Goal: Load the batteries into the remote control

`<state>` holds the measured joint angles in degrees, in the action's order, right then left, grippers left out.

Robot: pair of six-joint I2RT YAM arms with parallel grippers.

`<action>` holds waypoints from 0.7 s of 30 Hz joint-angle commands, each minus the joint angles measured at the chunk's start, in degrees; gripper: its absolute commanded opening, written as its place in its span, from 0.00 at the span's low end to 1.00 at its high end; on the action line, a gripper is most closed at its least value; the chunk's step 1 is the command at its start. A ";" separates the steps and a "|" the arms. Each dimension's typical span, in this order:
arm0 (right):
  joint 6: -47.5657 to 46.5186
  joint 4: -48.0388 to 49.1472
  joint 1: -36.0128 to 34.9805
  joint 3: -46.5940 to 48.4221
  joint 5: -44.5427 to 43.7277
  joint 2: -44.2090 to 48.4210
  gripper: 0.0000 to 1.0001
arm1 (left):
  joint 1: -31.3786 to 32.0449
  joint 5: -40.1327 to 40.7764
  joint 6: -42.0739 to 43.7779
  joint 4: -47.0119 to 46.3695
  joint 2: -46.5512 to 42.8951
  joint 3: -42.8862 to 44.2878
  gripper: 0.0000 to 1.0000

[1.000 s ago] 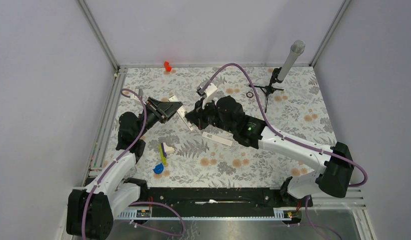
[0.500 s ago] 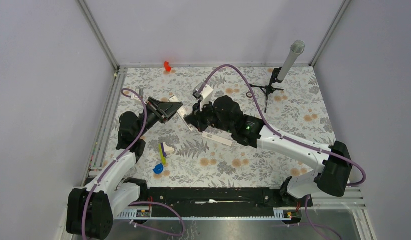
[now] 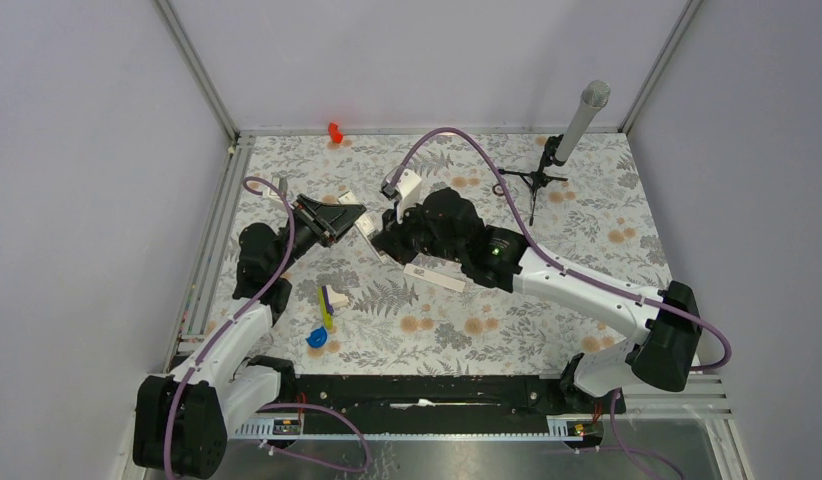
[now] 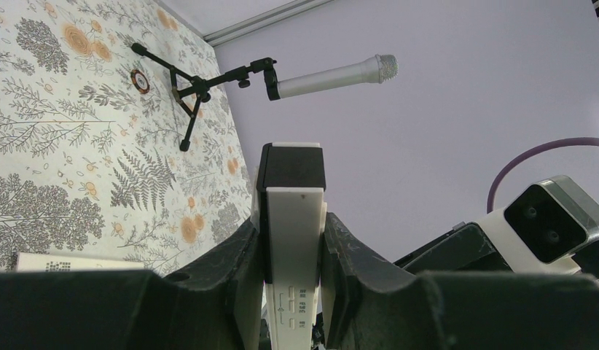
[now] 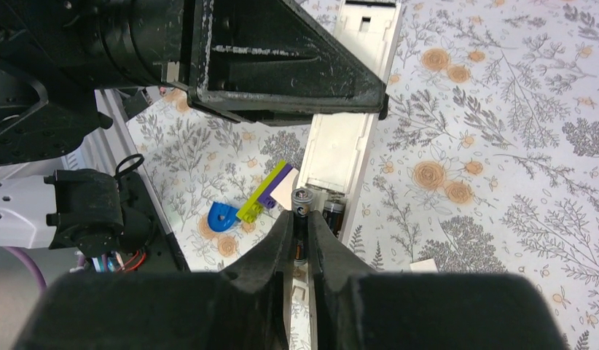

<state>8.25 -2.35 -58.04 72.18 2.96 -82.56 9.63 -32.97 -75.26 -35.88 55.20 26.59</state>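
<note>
There were two tools, and they met over the flowery surface (image 3: 587, 220), left of the middle. The left tool (image 4: 291, 226) was squeezed tight on one slim white plastic remote control (image 5: 340, 142) and held it up off the surface. In the left wrist view the remote's dark end stuck out past the fingers. From the right wrist camera, the remote's long slot for batteries was open. There were two batteries. The right tool (image 5: 302, 219) was closed around one thin dark battery (image 5: 302, 198), pinching it at the near end of the slot. I could not tell if that one was inside the slot yet. The second dark battery (image 5: 333, 213) sat in the slot, just beside the first one. One flat white strip with small dark marks (image 3: 435, 277) lay on the surface near the right arm. Closer to the arm bases there was one little blue piece (image 3: 316, 338) and one yellow stick (image 3: 326, 305). At the back stood one grey microphone on a black stand (image 3: 584, 120). One small red thing (image 3: 334, 131) sat by the back wall. One small dark ring (image 4: 140, 79) lay near the stand's feet.
</note>
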 commanded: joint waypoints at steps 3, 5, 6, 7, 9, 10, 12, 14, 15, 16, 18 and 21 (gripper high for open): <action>-0.69 -3.63 -0.41 3.11 -0.04 -0.84 0.20 | -0.22 -1.15 -0.41 -5.28 -0.43 0.75 0.00; -0.09 -4.01 -0.45 3.88 -0.59 -0.83 0.25 | -0.18 -1.13 -0.33 -5.23 -0.44 0.75 0.00; 0.11 -4.21 -0.41 4.37 -0.86 -0.72 0.28 | -0.21 -1.16 -0.18 -5.15 -0.42 0.75 0.00; 0.32 -4.49 -0.41 4.77 -0.93 -0.72 0.30 | -0.22 -1.13 -0.07 -5.02 -0.44 0.75 0.00; 0.81 -4.73 -0.41 5.47 -0.93 -0.54 0.35 | -0.22 -1.16 0.09 -4.98 -0.47 0.66 0.00; 1.07 -4.91 -0.41 5.81 -0.98 -0.55 0.37 | -0.22 -1.13 0.16 -4.85 -0.40 0.66 0.00; 1.52 -5.25 -0.41 6.39 -0.88 -0.31 0.41 | -0.25 -1.05 0.25 -4.90 -0.53 0.70 0.00; 2.39 -5.08 -0.41 6.71 -0.70 0.24 0.46 | -0.22 -1.05 0.42 -4.82 -0.53 0.67 0.00; 2.97 -4.90 -0.41 6.78 -0.60 0.61 0.49 | -0.22 -1.01 0.58 -4.71 -0.53 0.66 0.00; 3.87 -4.91 -0.41 7.01 -0.79 0.98 0.51 | -0.22 -0.90 0.82 -4.60 -0.53 0.73 0.00; 7.70 -7.12 -0.29 8.94 -2.46 0.75 0.58 | -0.22 -0.80 1.20 -4.42 -0.53 0.74 0.00; 14.95 -12.02 -0.06 13.40 -5.07 -0.53 0.65 | -0.22 -0.48 1.92 -4.36 -0.35 0.83 0.00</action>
<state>14.22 -10.98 -58.08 78.72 1.72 -83.13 9.63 -33.04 -74.83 -35.99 55.24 26.59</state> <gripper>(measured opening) 0.615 0.294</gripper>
